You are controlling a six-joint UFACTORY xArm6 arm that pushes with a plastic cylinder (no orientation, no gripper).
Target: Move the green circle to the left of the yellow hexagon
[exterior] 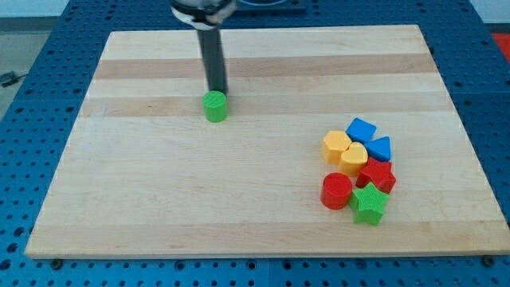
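Board [159, 199]: pale wooden top on a blue perforated table [24, 48]; all blocks lie on it.

Green circle [215, 106]: short round block, alone in the upper middle of the board, well apart from the other blocks.

My tip [217, 92]: lower end of the dark rod, touching or just behind the green circle on its top side in the view. There are no jaws to open or close; it holds nothing and can only push.

Yellow hexagon [335, 145]: at the view's left edge of the cluster near the view's right; its outline is soft, so the shape is a judgement.

Yellow heart [354, 155]: touching the yellow hexagon on its right.

Other blocks: blue block [362, 130] and blue triangle [380, 147] at the cluster's top; red block [376, 174], red circle [336, 190] and green star [369, 202] below.

Handling: the green circle looks light, stiff and smooth, likely to slide easily. Being round, it may roll off the tip to one side unless pushed through its middle. Contact belongs on the side facing away from the cluster, the upper left in the view.

Goal spot: bare board just left of the yellow hexagon appears free.

Hidden: the rod's upper part is cut off at the view's top; exact contact between tip and circle cannot be settled. The red block's shape is partly covered by its neighbours.
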